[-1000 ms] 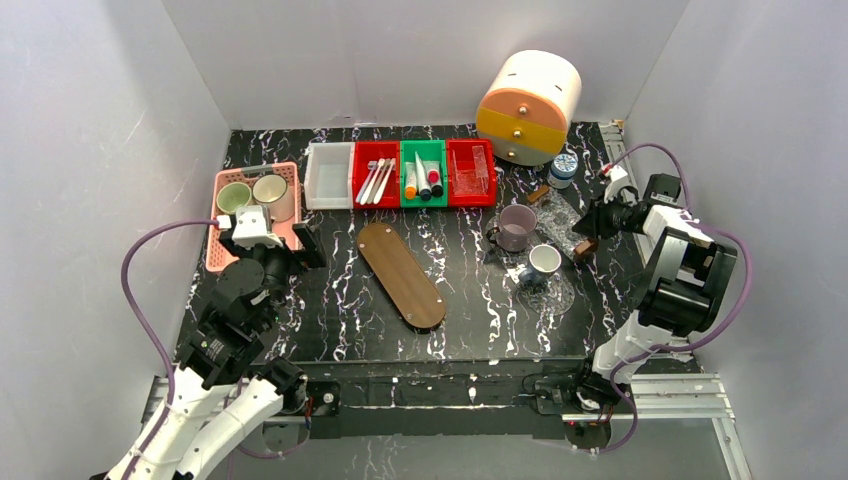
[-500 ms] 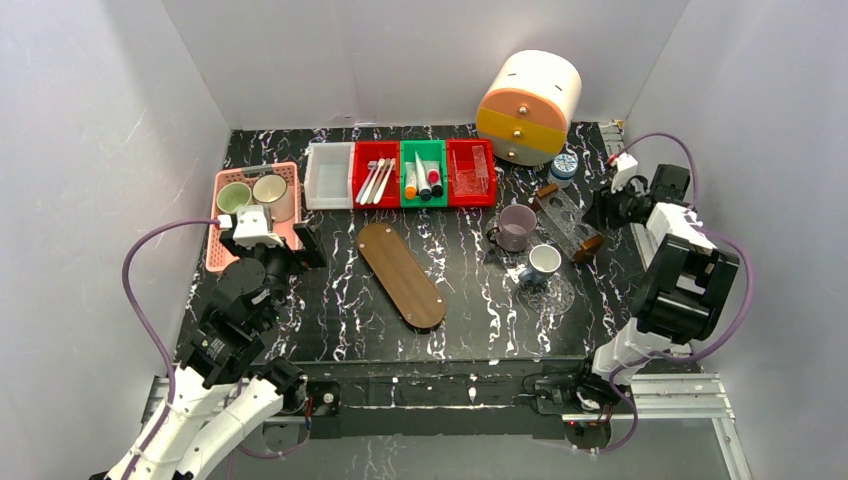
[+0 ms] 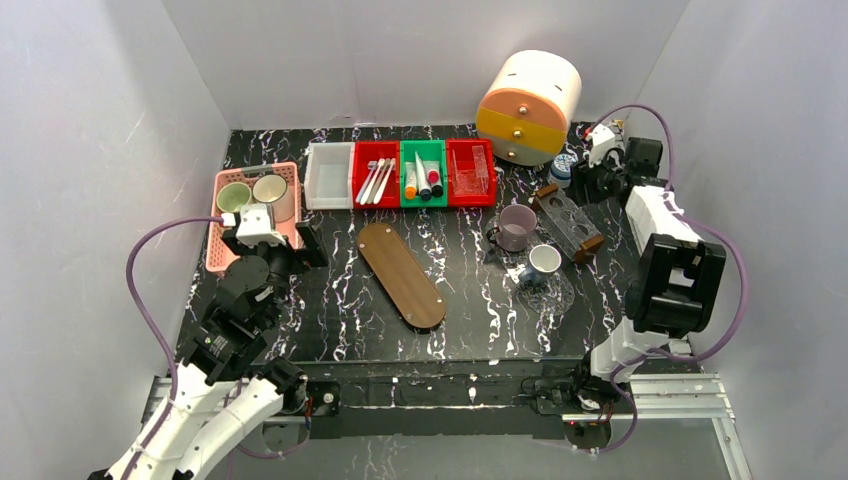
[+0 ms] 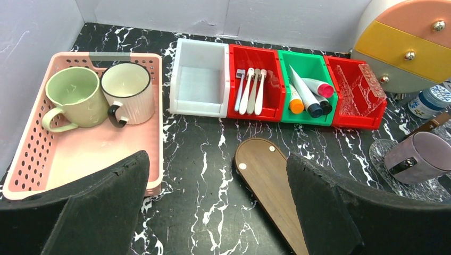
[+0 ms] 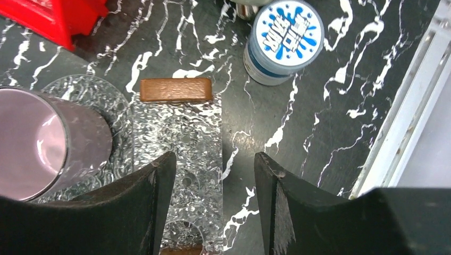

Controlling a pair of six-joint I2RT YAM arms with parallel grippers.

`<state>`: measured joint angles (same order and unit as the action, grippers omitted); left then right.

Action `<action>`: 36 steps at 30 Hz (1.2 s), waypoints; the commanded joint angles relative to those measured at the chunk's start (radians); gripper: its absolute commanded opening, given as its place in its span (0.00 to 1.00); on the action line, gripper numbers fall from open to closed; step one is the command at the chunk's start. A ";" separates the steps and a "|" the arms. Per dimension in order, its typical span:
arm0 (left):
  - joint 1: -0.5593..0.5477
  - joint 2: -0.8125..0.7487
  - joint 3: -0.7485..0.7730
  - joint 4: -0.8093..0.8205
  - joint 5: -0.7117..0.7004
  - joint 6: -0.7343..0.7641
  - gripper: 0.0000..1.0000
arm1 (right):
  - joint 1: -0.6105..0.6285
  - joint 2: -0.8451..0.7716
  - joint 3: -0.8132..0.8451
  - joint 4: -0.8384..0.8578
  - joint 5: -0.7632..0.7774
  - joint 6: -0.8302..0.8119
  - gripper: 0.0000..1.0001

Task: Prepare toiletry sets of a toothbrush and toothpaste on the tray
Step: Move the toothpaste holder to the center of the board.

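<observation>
Although neither arm touches the supplies, both kinds sit in plain sight. The toothbrushes [image 4: 250, 91] lie side by side in a red bin [image 4: 255, 56] in the upper middle of the left wrist view. The tubes [image 4: 306, 94] lie in the green bin [image 4: 315, 64] just right of it, with orange, dark and pink caps toward the camera.

The left gripper [image 4: 216, 175] fills the bottom of that view. Its fingers are spread wide and hold nothing, and they hang over bare table between a pink basket [image 4: 32, 159] with two mugs and an oval brown board [image 4: 268, 175].

At the right of the overhead view, the clear tray [image 3: 566, 222] with wooden ends lies flat on the table, beside a purple mug [image 3: 516, 226].

In the right wrist view, the right gripper [image 5: 213, 159] hangs over the tray's end near the wooden bar. Its fingers are parted with nothing pinched between them; the left finger overlaps the glass and the right stands over the table. A blue-lidded jar [image 5: 287, 32] stands in the upper right of that view.
</observation>
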<state>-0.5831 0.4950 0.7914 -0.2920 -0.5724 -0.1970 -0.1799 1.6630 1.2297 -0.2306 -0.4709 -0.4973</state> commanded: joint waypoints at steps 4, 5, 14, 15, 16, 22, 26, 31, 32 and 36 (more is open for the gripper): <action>-0.003 0.028 -0.008 0.014 -0.028 0.005 0.98 | 0.030 0.108 0.115 -0.006 0.086 0.055 0.64; -0.003 0.031 -0.008 0.014 -0.026 0.005 0.98 | 0.037 0.125 0.130 -0.010 0.096 0.057 0.64; -0.001 0.037 -0.010 0.011 -0.038 0.005 0.98 | 0.060 0.228 0.202 -0.090 0.110 0.042 0.62; -0.001 0.038 -0.009 0.010 -0.037 0.005 0.98 | 0.060 0.222 0.188 -0.089 0.103 0.040 0.62; -0.001 0.038 -0.009 0.012 -0.035 0.005 0.98 | 0.061 0.218 0.176 -0.085 0.099 0.038 0.62; -0.001 0.039 -0.010 0.014 -0.027 0.005 0.98 | 0.061 0.223 0.133 -0.068 0.140 0.021 0.60; -0.001 0.037 -0.012 0.013 -0.029 0.005 0.98 | 0.059 0.222 0.124 -0.085 0.126 0.004 0.60; -0.001 0.032 -0.012 0.012 -0.029 0.005 0.98 | 0.060 0.200 0.102 -0.102 0.103 -0.004 0.60; -0.001 0.032 -0.013 0.013 -0.028 0.005 0.98 | 0.060 0.194 0.092 -0.098 0.099 -0.004 0.61; -0.001 0.028 -0.012 0.013 -0.027 0.005 0.98 | 0.057 0.186 0.070 -0.099 0.096 -0.001 0.61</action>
<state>-0.5827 0.5293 0.7910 -0.2920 -0.5842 -0.1974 -0.1177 1.8801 1.3235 -0.2893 -0.3725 -0.4793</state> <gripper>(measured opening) 0.983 0.609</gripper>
